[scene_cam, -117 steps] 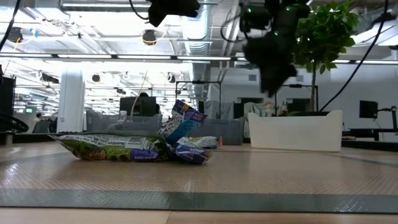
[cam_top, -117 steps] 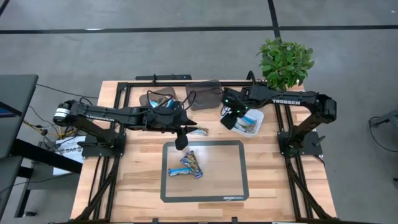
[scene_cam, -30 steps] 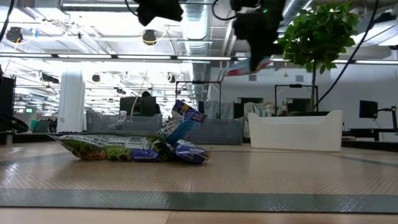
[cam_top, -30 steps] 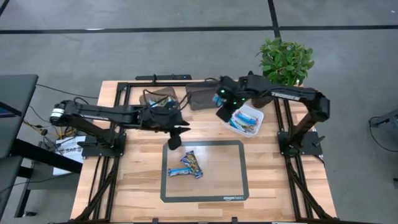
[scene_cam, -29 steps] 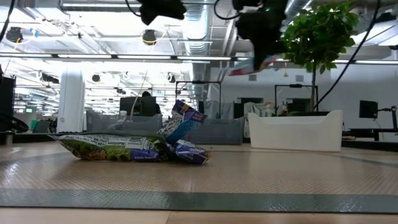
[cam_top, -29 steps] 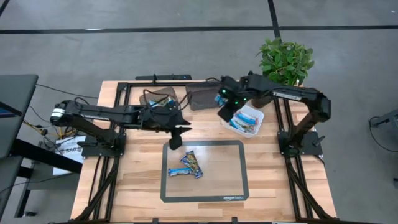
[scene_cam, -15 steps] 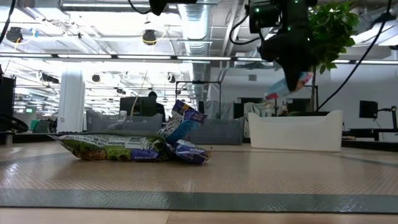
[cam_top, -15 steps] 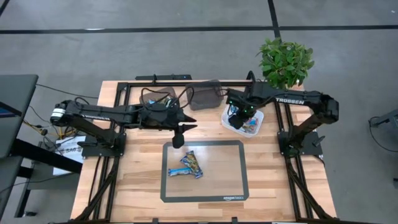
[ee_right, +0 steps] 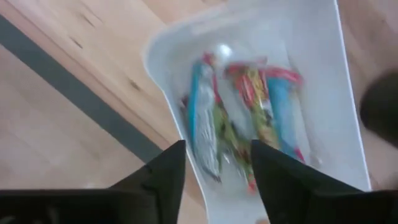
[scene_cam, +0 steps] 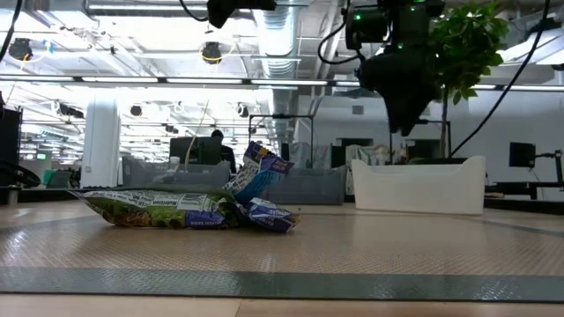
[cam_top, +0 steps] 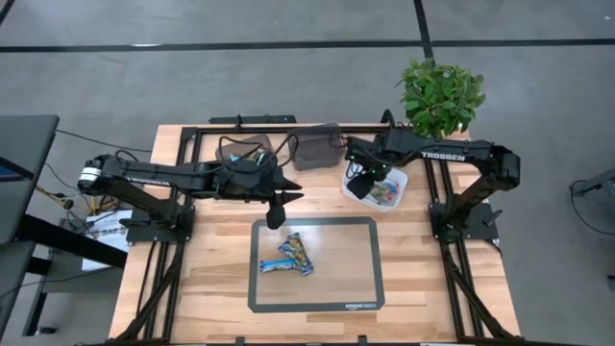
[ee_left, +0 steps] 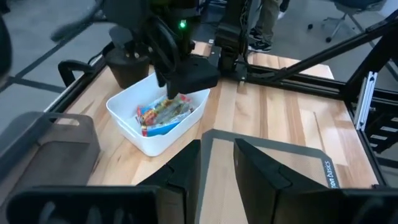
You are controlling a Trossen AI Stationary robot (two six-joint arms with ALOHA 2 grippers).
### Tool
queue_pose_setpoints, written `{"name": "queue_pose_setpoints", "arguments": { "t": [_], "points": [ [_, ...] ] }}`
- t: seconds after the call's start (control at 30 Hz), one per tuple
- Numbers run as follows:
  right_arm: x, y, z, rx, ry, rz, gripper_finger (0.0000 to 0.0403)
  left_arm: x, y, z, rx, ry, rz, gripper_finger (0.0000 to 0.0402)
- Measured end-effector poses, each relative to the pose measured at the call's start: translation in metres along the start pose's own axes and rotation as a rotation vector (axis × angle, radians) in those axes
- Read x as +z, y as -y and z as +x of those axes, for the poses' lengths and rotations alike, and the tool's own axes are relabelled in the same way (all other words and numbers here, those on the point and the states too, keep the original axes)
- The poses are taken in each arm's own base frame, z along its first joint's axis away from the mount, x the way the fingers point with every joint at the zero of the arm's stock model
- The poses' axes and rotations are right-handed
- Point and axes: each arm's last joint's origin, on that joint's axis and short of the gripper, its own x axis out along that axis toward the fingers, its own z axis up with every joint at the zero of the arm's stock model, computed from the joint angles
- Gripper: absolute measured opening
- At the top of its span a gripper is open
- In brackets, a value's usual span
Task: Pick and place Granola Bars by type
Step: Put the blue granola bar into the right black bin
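Several blue-wrapped granola bars (cam_top: 288,255) lie in a loose heap on the grey-framed mat, seen level in the low view (scene_cam: 203,210). More bars (ee_right: 242,118) lie flat inside the white tray (cam_top: 394,197). My right gripper (ee_right: 217,149) hangs open and empty just above that tray, fingers pointing down (scene_cam: 401,123). My left gripper (cam_top: 276,213) hovers open and empty over the mat's far edge (ee_left: 217,146), well above the heap.
Two dark bins (cam_top: 248,154) (cam_top: 317,149) sit at the table's far edge, the left one under my left arm. A potted plant (cam_top: 440,96) stands at the far right corner. The black frame rails run along the table's sides. Bare wood lies around the mat.
My right gripper carried a bar from beside the dark bin toward the table's right, came over the white tray, tipped its fingers down and let go. The bar is no longer below the fingers in the low view. My left gripper shifted slightly toward the right.
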Motion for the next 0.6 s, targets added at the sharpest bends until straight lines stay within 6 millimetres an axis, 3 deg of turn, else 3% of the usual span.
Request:
{"name": "queue_pose_setpoints", "arguments": {
  "t": [0.3,0.6],
  "points": [
    [0.007,-0.019,-0.017,0.128,0.232,-0.11,0.0203,-0.005,-0.001,0.0,0.013,-0.052,-0.061,0.0086],
    [-0.023,-0.052,-0.052,0.284,0.386,-0.313,0.0193,-0.021,-0.002,-0.003,0.009,-0.227,-0.107,0.0086]
  ]
}}
